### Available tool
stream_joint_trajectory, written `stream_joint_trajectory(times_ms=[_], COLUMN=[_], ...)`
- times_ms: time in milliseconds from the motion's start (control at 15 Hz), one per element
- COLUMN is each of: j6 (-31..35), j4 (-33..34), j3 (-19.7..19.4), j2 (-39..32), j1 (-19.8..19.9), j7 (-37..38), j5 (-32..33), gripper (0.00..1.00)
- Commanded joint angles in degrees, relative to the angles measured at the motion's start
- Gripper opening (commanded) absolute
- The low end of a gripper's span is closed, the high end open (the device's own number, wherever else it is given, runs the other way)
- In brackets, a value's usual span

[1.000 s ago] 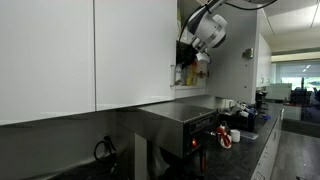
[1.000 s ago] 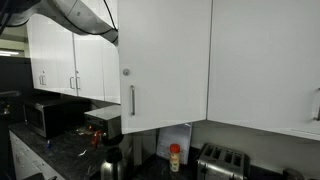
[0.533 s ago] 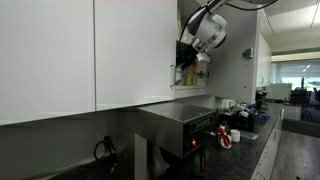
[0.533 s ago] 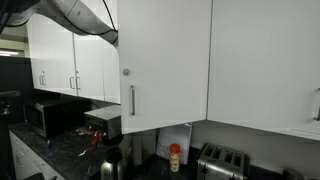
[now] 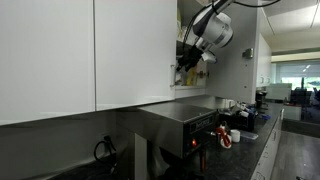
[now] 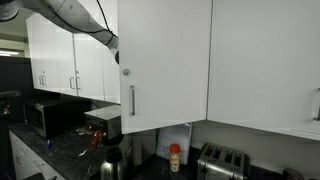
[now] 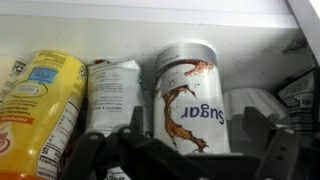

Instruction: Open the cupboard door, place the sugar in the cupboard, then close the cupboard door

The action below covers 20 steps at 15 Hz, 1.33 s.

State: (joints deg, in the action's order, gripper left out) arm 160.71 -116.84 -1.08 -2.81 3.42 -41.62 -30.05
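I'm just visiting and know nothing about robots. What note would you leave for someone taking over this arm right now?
Pincer: open, empty, just in front of the sugar.
Sugar: inside the cupboard, between other packages.
Door: open.
Done: door opened, sugar put in and let go.
Left: draw the arm out, then close the door.

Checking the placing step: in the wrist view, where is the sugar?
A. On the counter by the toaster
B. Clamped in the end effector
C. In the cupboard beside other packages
C: the sugar stands inside the cupboard beside a white package, beyond the open end effector.
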Motion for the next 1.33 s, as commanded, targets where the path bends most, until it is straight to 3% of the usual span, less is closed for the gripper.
stream_joint_trajectory(times_ms=[0,600,1267], j6=[-1.6,-3.0,-7.7], j4=[-4.1,-9.6,-13.0], j3=[-0.2,0.5,0.3], j2=[4.1,8.6,13.6], j1=[0.0,0.3,-1.0], j7=[1.9,9.4,26.6], j5=[2.7,10.7,29.6], gripper=[1.00,1.00,1.00])
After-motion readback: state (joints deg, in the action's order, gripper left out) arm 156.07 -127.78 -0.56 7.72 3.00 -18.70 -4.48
